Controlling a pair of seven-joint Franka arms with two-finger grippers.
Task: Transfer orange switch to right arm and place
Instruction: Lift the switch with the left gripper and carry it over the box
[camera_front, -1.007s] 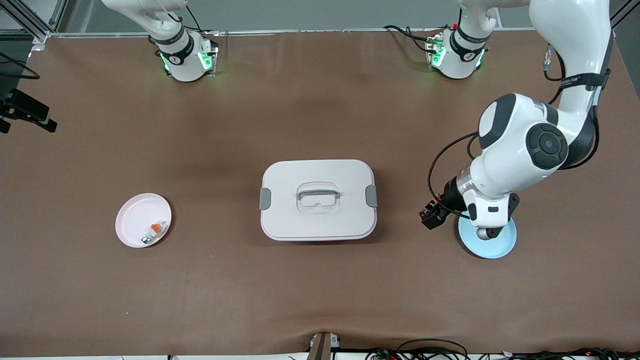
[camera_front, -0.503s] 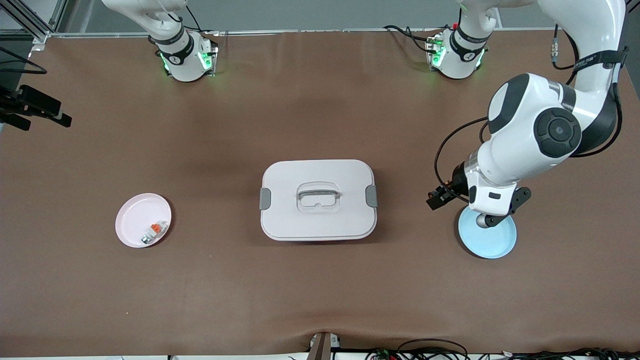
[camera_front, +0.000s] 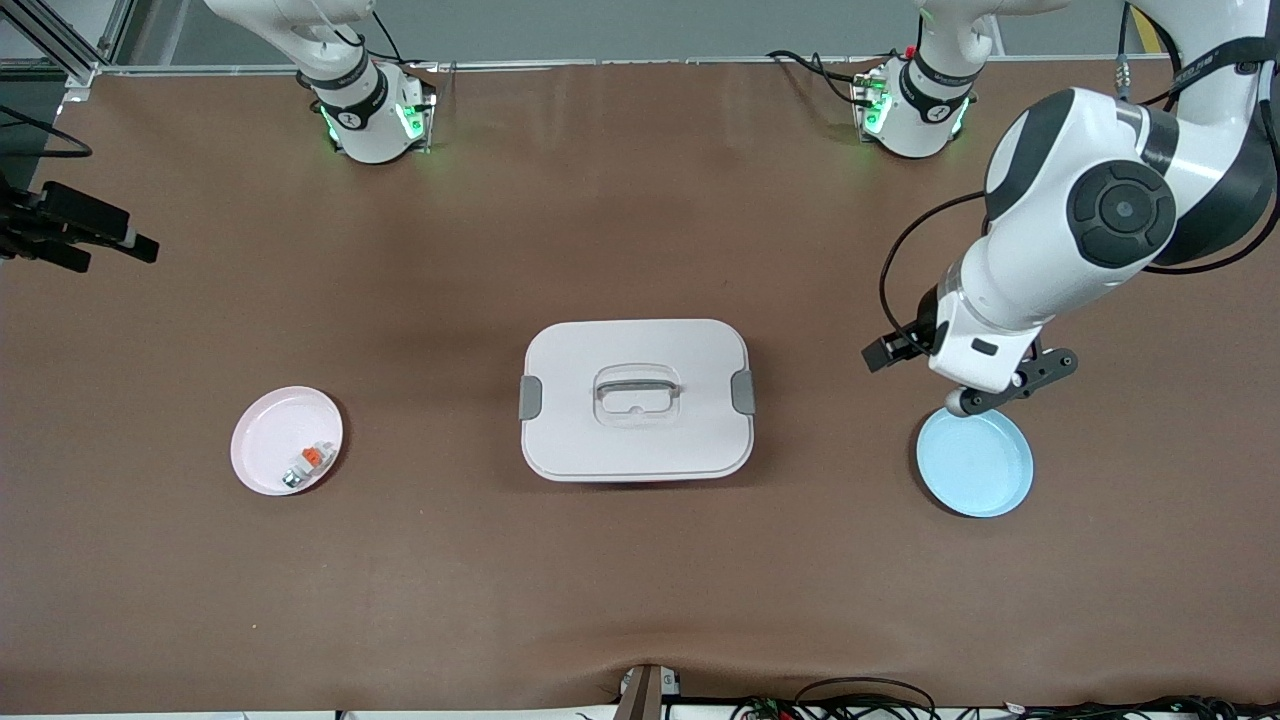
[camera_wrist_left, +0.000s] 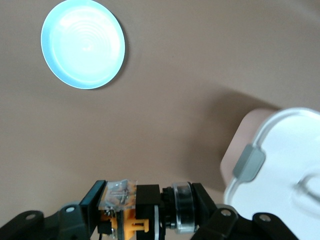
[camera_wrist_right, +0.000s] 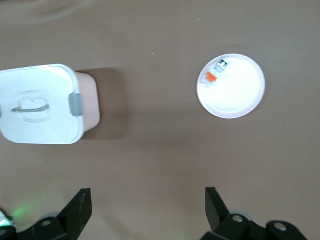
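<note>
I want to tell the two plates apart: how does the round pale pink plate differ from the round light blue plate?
The round pale pink plate holds a small white-grey piece with an orange tab; the round light blue plate has nothing on it. The pink plate lies toward the right arm's end of the table, the blue one toward the left arm's end. The left gripper hangs beside the blue plate; no gripper is by the pink plate. Both are flat, round and similar in size.

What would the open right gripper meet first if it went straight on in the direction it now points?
Probably only bare table: the right gripper points at brown surface between the lidded box and the pink plate.
</note>
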